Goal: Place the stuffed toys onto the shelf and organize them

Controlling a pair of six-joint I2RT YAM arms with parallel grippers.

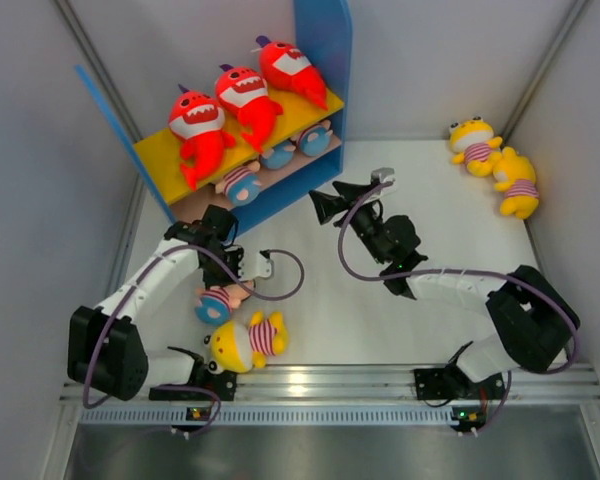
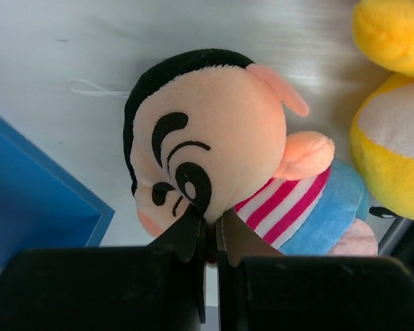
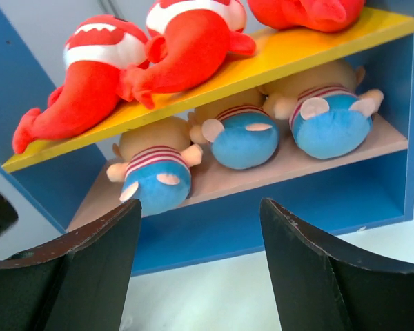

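Observation:
The shelf [image 1: 325, 50] stands at the back left. Three red sharks [image 1: 202, 128] lie on its yellow top board [image 3: 276, 58]. Three pink-faced dolls [image 3: 155, 183] lie on the lower board, blue bottoms outward. My left gripper [image 1: 230, 272] is shut on a pink-faced doll [image 1: 218, 300] on the table; in the left wrist view the gripper [image 2: 210, 231] pinches the doll [image 2: 214, 138] by the face, next to its eye. A yellow doll [image 1: 248, 340] lies just in front of it. My right gripper [image 1: 325, 205] is open and empty, facing the shelf's blue base [image 3: 297, 200] from close by.
Two more yellow dolls [image 1: 475, 143] [image 1: 517, 185] lie at the back right near the wall. Grey walls close in both sides. The shelf's blue panel [image 2: 27, 200] is close behind the held doll. A metal rail runs along the near edge.

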